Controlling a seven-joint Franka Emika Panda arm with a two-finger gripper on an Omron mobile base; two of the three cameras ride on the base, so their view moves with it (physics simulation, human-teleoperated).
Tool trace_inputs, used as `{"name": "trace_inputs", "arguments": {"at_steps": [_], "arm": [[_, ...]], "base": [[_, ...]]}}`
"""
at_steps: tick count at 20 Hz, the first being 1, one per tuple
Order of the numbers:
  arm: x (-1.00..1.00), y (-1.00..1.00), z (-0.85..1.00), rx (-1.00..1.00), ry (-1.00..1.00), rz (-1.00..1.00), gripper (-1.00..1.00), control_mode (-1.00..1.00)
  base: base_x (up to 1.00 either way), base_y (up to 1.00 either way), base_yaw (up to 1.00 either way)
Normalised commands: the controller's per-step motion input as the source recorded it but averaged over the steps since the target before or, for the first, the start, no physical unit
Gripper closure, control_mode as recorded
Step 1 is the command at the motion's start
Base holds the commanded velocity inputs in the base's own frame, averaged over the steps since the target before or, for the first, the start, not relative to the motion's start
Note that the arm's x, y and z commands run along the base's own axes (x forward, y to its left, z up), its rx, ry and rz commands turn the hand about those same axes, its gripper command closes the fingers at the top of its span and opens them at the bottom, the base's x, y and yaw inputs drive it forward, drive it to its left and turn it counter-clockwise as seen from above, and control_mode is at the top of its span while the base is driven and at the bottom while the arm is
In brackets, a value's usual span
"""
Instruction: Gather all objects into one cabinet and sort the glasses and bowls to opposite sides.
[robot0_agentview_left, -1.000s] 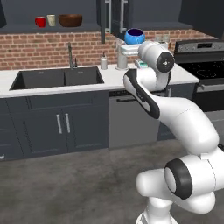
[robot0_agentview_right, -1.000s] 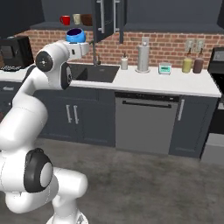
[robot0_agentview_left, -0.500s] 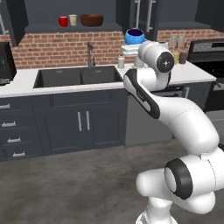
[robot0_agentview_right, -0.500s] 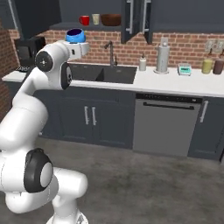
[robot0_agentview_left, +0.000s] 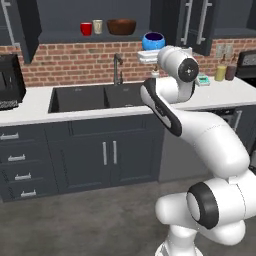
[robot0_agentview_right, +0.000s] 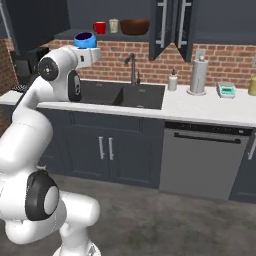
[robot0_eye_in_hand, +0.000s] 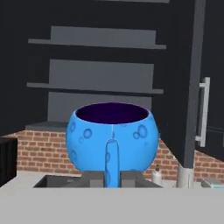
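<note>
The arm is raised in front of the sink (robot0_agentview_left: 87, 97), and its gripper (robot0_eye_in_hand: 111, 175) is pinched on the handle of the small blue mug (robot0_eye_in_hand: 112, 139), which is carried upright above counter height (rim up, dark inside showing in the hand view). In the left base view the blue mug (robot0_agentview_left: 153, 40) sits on top of the hand, just right of the open cabinet (robot0_agentview_left: 75, 36) and slightly below the level of its shelf. On that shelf stand, left to right, the red cup (robot0_agentview_left: 86, 28), the cream cup (robot0_agentview_left: 97, 26) and the big brown bowl (robot0_agentview_left: 121, 26), close together in a row. In the right base view the same row appears behind the blue mug (robot0_agentview_right: 85, 39), with the faucet (robot0_agentview_right: 133, 66) below and a paper towel roll (robot0_agentview_right: 198, 75) on the white counter (robot0_agentview_right: 200, 107).
</note>
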Motion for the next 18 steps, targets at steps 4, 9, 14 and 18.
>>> {"name": "trace_inputs", "arguments": {"at_steps": [4,9,14,18], "arm": [[0.00,0.00,0.00,0.00,0.00,0.00,1.00,1.00],[0.00,0.00,0.00,0.00,0.00,0.00,1.00,1.00],[0.00,0.00,0.00,0.00,0.00,0.00,1.00,1.00],[0.00,0.00,0.00,0.00,0.00,0.00,1.00,1.00]], "base": [[1.00,0.01,0.11],[1.00,0.02,0.19],[0.85,0.18,0.21],[0.39,0.08,0.07]]}}
